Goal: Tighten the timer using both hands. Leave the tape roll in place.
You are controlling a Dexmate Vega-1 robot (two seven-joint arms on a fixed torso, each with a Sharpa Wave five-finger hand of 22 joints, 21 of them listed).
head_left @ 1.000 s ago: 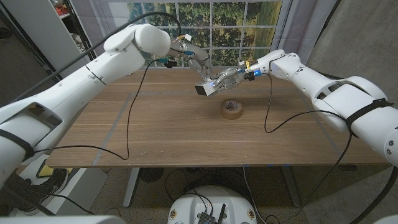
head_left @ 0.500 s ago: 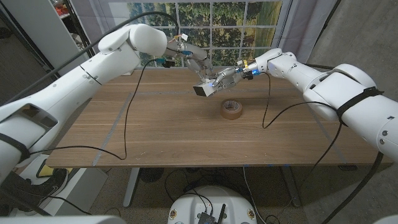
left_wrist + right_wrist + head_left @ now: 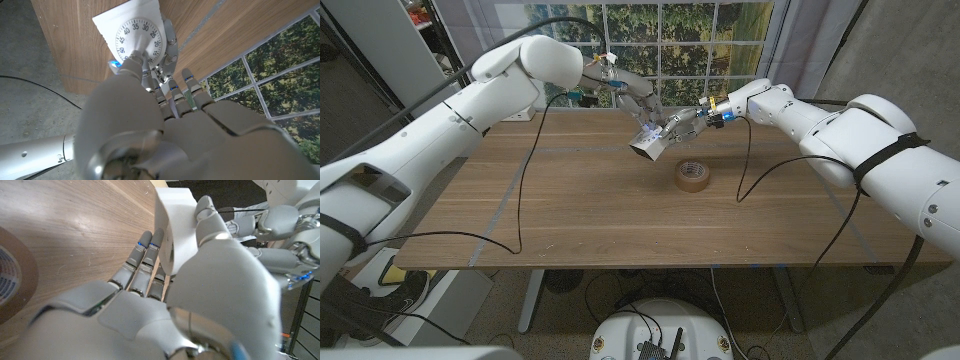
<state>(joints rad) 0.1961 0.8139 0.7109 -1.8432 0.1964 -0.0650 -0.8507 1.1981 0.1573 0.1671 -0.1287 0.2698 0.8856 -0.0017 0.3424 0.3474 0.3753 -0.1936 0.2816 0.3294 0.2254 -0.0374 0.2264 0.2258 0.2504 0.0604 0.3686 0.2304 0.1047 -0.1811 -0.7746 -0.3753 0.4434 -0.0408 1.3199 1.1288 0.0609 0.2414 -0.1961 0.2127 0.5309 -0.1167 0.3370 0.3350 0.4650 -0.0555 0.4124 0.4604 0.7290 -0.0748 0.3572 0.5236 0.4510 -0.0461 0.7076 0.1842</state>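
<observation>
A white box timer [image 3: 646, 147] is held in the air over the far middle of the table. My right hand [image 3: 686, 124] grips its body from the right, thumb [image 3: 209, 211] on one side and fingers [image 3: 144, 250] under it. My left hand [image 3: 636, 103] reaches down from behind, and its thumb [image 3: 131, 62] and a finger pinch the knob at the centre of the numbered dial [image 3: 138, 40]. The white timer body [image 3: 174, 224] also shows in the right wrist view. The brown tape roll [image 3: 694, 176] lies flat on the table just in front of the hands.
The wooden table [image 3: 570, 215] stretches wide in front of and to both sides of the tape roll [image 3: 14, 282]. Black cables [image 3: 525, 190] hang from both arms across the table top. A window [image 3: 660, 35] stands behind the far edge.
The timer has tilted slightly. My left hand has closed in on its dial, and the right forearm has shifted slightly; the tape roll has stayed put.
</observation>
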